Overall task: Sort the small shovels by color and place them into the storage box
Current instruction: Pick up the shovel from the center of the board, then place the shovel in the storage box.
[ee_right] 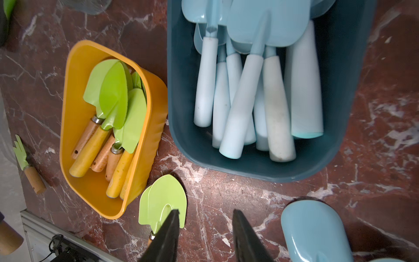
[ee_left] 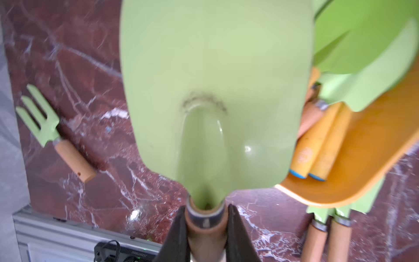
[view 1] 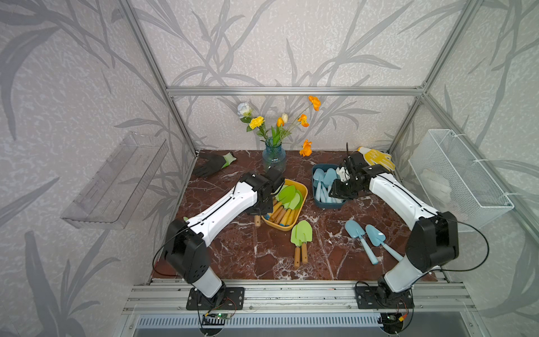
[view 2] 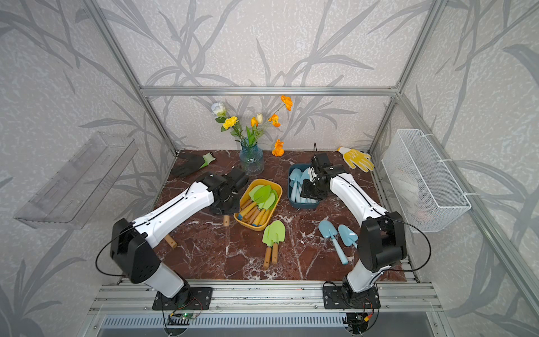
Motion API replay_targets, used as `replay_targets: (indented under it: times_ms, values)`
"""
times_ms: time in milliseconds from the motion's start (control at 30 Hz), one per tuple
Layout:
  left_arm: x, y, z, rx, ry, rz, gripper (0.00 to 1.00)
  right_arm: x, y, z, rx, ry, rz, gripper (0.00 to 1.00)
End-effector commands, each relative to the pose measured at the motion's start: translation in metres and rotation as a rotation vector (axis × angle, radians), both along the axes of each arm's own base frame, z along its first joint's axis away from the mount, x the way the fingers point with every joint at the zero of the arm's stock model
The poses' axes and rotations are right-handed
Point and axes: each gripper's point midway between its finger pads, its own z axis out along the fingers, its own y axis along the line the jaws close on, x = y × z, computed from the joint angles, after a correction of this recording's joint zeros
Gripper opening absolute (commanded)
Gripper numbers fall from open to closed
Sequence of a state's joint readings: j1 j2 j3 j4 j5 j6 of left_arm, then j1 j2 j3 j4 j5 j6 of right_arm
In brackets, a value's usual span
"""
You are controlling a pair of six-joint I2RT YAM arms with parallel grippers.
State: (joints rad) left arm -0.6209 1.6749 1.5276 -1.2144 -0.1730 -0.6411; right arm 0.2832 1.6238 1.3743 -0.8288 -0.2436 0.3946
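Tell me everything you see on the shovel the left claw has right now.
The green shovel has a glossy lime blade, seemingly painted metal, with a socket neck, a silver ferrule and a brown wooden handle. The left claw is shut on the handle just behind the ferrule. The blade points away from the claw, beside the yellow box; whether it touches the box is unclear.

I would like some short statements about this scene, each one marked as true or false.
1. The left gripper is shut on a green shovel's wooden handle. True.
2. The dark blue box holds green shovels. False: it holds pale blue shovels.
3. Two pale blue shovels lie loose on the table. True.
4. The right gripper grips a shovel. False: it is open and empty.
5. The green rake lies on the table. True.
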Motion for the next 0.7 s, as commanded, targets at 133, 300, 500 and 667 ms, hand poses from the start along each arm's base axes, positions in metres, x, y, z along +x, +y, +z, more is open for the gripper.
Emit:
replay_targets:
  times_ms: [133, 300, 500, 667]
  values:
    - [0.036, -0.066, -0.029, -0.086, 0.127, -0.276, 0.0, -0.027, -0.032, 0.001, -0.057, -0.006, -0.094, 0.4]
    - [0.043, -0.092, -0.043, -0.095, 0.168, -0.358, 0.03, -0.042, -0.046, -0.002, -0.083, 0.005, -0.132, 0.4]
    - [0.029, -0.11, -0.06, -0.109, 0.235, -0.394, 0.03, -0.053, -0.054, -0.005, -0.085, 0.012, -0.173, 0.4]
    - [0.014, -0.115, -0.072, -0.109, 0.279, -0.41, 0.05, -0.058, -0.058, -0.006, -0.096, 0.013, -0.182, 0.4]
